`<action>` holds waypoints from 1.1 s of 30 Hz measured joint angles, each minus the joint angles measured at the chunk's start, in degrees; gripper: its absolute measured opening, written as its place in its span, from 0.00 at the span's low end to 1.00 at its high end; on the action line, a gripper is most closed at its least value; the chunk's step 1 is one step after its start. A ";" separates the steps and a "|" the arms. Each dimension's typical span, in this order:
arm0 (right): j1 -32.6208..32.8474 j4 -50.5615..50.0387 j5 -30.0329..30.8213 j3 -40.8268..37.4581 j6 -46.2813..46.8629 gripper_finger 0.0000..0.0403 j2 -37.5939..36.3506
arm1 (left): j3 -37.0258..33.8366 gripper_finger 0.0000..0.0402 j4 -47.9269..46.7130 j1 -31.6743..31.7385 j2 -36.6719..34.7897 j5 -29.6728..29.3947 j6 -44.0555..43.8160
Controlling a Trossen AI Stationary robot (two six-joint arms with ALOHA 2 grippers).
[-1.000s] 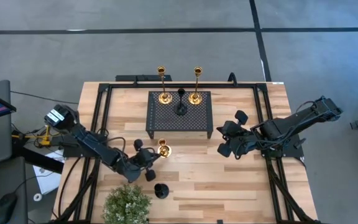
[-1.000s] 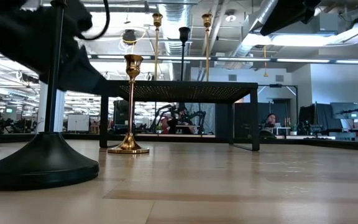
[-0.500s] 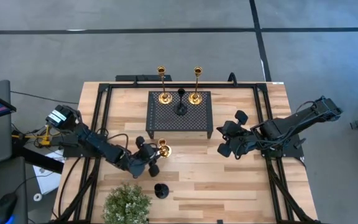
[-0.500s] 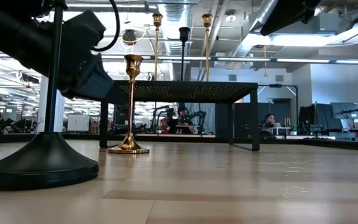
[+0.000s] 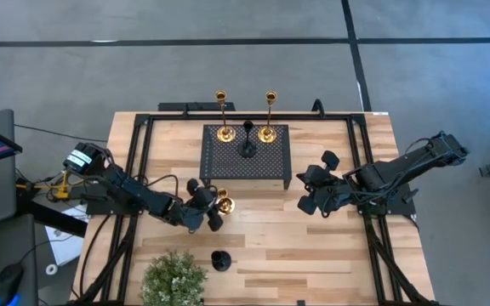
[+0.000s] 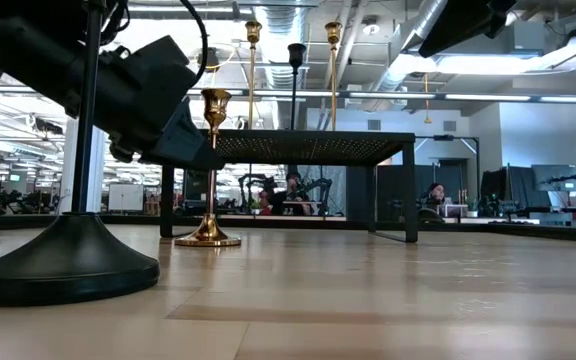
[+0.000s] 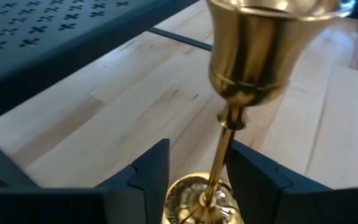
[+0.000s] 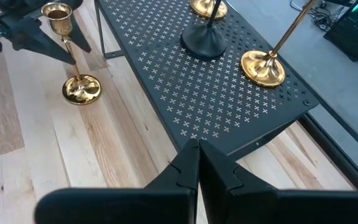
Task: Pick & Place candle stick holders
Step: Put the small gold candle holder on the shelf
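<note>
A short gold candle stick holder (image 5: 224, 204) stands on its round base on the table, just in front of the black perforated stand (image 5: 247, 161). My left gripper (image 7: 197, 165) is open, one finger on each side of the holder's thin stem (image 7: 221, 158). The stem stands close to one finger. A black holder (image 5: 220, 259) stands on the table nearer the front edge. On the stand are two tall gold holders (image 5: 225, 132) (image 5: 267, 132) and another black holder (image 5: 247, 149). To the right of the stand, my right gripper (image 5: 309, 200) is shut and holds nothing.
A green potted plant (image 5: 174, 279) sits at the front left, close to my left arm. Black frame rails (image 5: 139, 170) run along the table's sides. Bare wood lies between the stand and the front edge.
My left gripper has moved toward the far edge and to the right, away from the black holder on the table, until it reached the short gold holder's stem. Neither holder has moved.
</note>
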 joint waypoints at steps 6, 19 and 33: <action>0.00 -0.02 0.00 0.00 -0.01 0.00 0.00 | 0.00 0.30 0.46 -0.04 0.00 0.19 0.02; 0.00 -0.07 0.00 0.00 -0.01 0.00 0.00 | 0.00 0.06 1.13 -0.16 0.00 0.26 1.96; -0.01 -0.72 -1.40 0.00 -0.01 0.00 0.02 | 0.09 0.03 1.45 -4.35 -2.82 5.06 5.17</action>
